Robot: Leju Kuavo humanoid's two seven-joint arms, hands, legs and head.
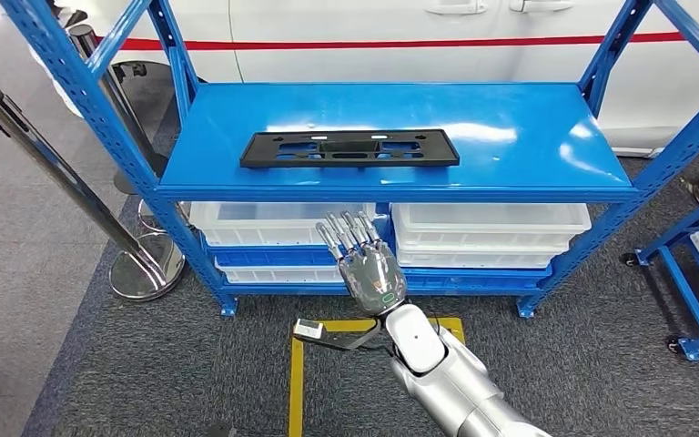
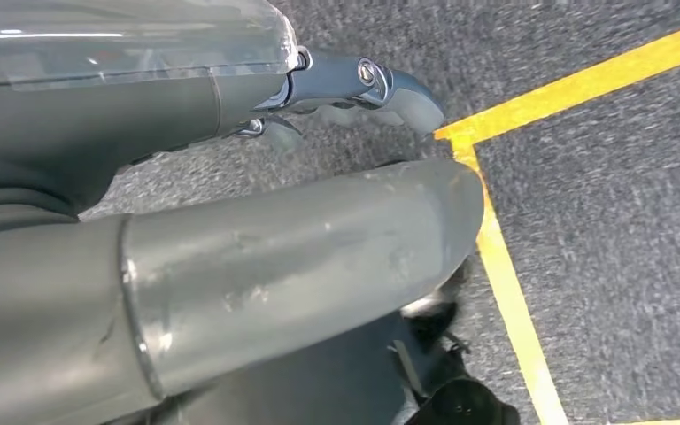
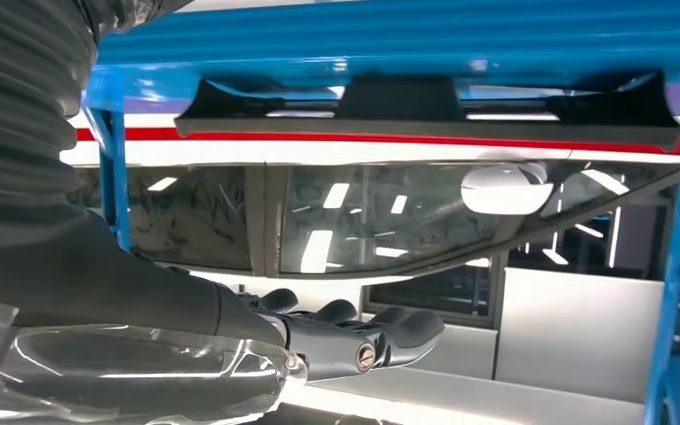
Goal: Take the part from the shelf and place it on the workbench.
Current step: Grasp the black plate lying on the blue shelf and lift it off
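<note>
The part [image 1: 350,147] is a long flat black plastic plate with cut-outs, lying across the top board of the blue shelf [image 1: 528,137]. My right hand [image 1: 365,261] is raised in front of the shelf's front edge, below and short of the part, with its fingers stretched out and nothing in it. In the right wrist view the part [image 3: 425,111] lies on the blue board beyond my right hand [image 3: 319,341], well apart from it. My left hand [image 2: 230,221] hangs over the grey carpet, holding nothing, its fingers apart.
White bins [image 1: 282,223] stand on the lower shelf level. A chrome barrier post [image 1: 73,182] leans at the left and a second blue rack [image 1: 692,273] stands at the right. Yellow floor tape [image 1: 297,373] marks the carpet under me. A white car body [image 1: 373,27] is behind the shelf.
</note>
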